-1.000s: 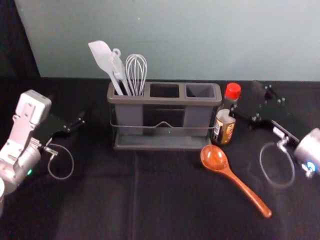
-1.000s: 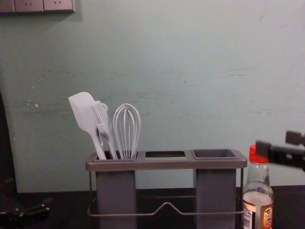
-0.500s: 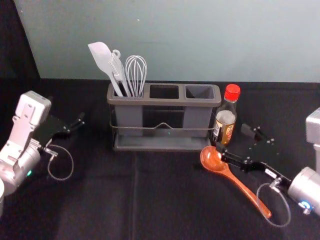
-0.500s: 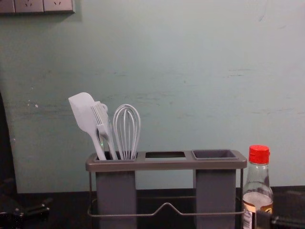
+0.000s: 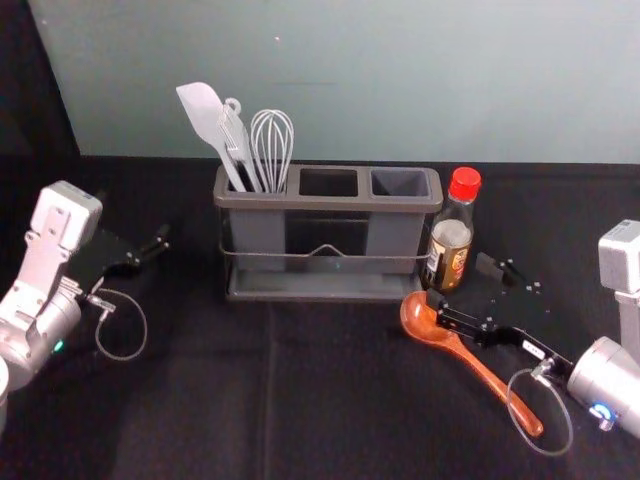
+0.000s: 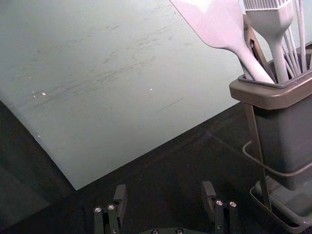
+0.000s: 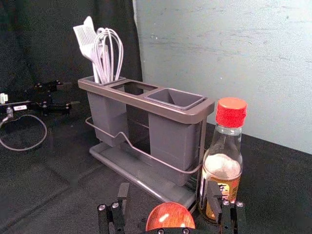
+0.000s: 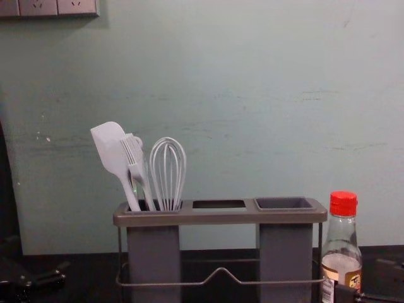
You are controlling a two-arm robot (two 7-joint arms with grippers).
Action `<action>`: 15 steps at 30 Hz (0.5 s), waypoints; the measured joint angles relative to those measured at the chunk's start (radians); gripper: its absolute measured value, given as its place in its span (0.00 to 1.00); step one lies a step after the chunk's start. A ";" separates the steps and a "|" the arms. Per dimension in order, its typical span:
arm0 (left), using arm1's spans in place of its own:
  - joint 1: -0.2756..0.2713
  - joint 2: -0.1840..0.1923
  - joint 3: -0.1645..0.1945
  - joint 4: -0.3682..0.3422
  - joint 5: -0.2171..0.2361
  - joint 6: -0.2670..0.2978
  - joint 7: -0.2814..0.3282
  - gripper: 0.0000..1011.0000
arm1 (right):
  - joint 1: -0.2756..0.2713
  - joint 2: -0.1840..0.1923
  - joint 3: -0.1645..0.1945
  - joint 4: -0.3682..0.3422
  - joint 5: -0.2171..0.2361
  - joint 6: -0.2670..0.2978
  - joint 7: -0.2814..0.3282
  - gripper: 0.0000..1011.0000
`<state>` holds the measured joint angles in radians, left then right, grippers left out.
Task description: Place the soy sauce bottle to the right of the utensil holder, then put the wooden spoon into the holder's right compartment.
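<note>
The wooden spoon (image 5: 485, 374) lies on the dark tabletop (image 5: 190, 410), its handle reaching nearest, toward 5 o'clock, its bowl toward 10 o'clock. It lies where it did a second ago.

The right hand (image 5: 459, 280) is low at the holder's 4 o'clock, one finger crossing above the spoon near the bowl. Its fingers are spread wide with nothing gripped. A second ago it was higher, a finger in front of the bottle's neck; it has since dropped nearer, and over the last half second has shifted slightly toward 9 o'clock.

The left hand (image 5: 136, 222) is parked at the holder's 9 o'clock, wide apart and empty.

The soy sauce bottle (image 5: 452, 240) stands upright, unmoved, just beside the utensil holder (image 5: 325, 202) at its 3 o'clock. The holder's right and middle compartments are empty; its left one carries a spatula (image 5: 205, 113), a pastry brush (image 8: 134, 158) and a whisk (image 5: 272, 140).

Beyond rises the pale wall (image 5: 400, 90), with sockets (image 8: 39, 6) at 11 o'clock in the chest view.
</note>
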<state>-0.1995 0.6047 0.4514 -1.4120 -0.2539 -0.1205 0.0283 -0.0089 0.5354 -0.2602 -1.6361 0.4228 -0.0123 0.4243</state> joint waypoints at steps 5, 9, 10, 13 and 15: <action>0.000 0.000 0.000 0.000 0.000 0.000 0.000 0.99 | 0.000 0.001 0.001 -0.002 0.001 0.000 0.000 0.99; 0.000 0.000 0.000 0.000 0.000 0.000 0.000 0.99 | -0.001 0.001 0.002 -0.002 0.001 -0.001 0.000 0.99; 0.000 0.000 0.000 0.000 0.000 0.000 0.000 0.99 | -0.001 0.001 0.002 -0.002 0.002 -0.001 0.000 0.99; 0.000 0.000 0.000 0.000 0.000 0.000 0.000 0.99 | -0.001 0.001 0.002 -0.003 0.002 -0.001 0.000 0.99; 0.000 0.000 0.000 0.000 0.000 0.000 0.000 0.99 | -0.002 0.000 0.002 -0.004 -0.001 0.002 -0.005 0.99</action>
<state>-0.1996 0.6047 0.4514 -1.4120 -0.2539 -0.1205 0.0283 -0.0105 0.5355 -0.2587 -1.6396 0.4218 -0.0101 0.4195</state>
